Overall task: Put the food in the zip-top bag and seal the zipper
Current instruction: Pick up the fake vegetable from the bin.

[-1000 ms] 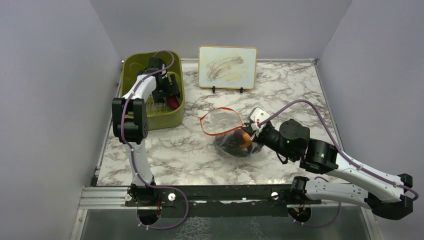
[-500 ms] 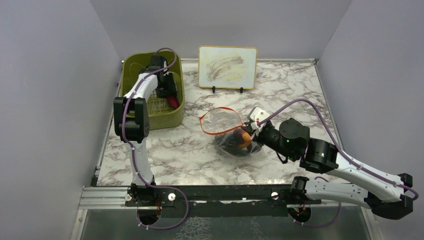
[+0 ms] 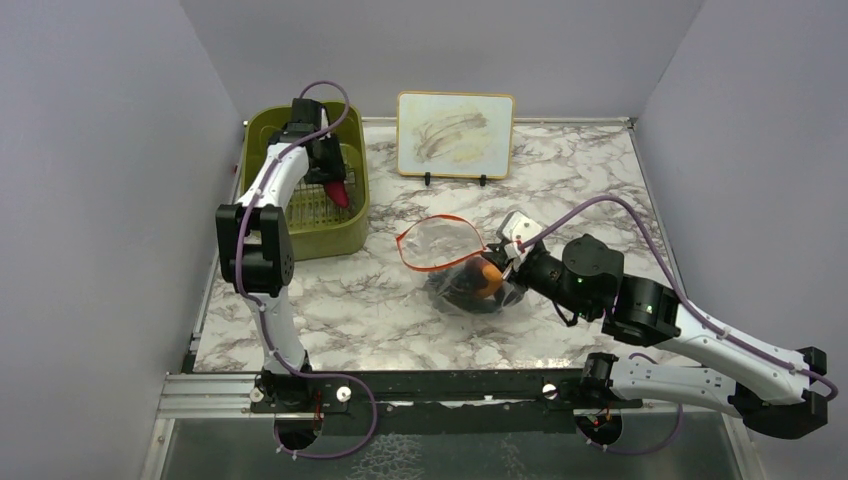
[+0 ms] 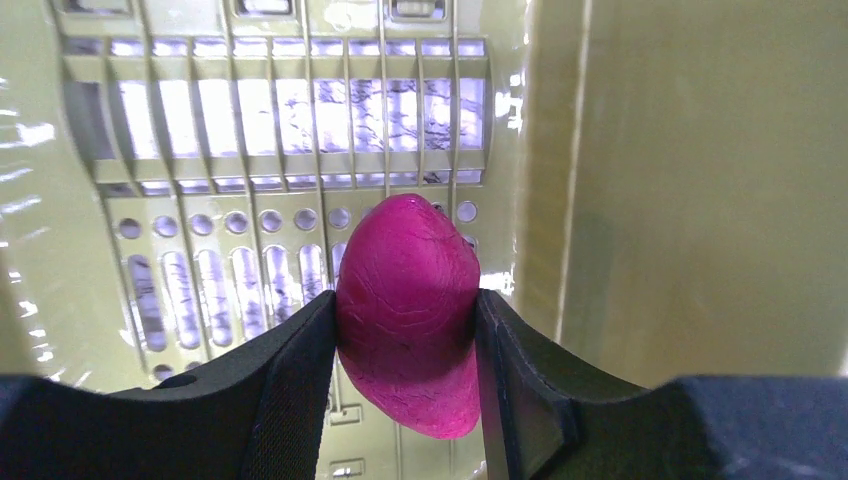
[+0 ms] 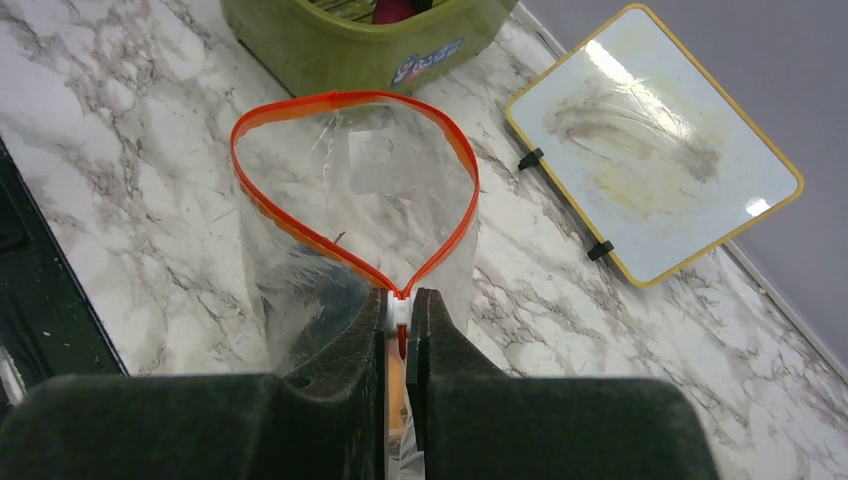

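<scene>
Left: olive-green slotted plastic bin (image 3: 325, 238). Left gripper (image 4: 405, 345) is clamped on the magenta toy food piece (image 4: 405, 270), risen off the bin floor since a second ago, so the pick looks made. The bin's wall stands near and must be cleared.
Centre: bare marble table (image 3: 330, 300) gives a free path.
Right: clear zip-top bag (image 5: 350, 190), its orange-red zipper (image 5: 350, 96) unsealed, with orange and dark food (image 3: 475, 285) inside. Right gripper (image 5: 400, 310) pinches the zipper's end, unmoved.

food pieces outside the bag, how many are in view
1: the pink-purple piece, held in the left end effector over the olive-green bin. More may be hidden in the bin behind the arm.
</scene>
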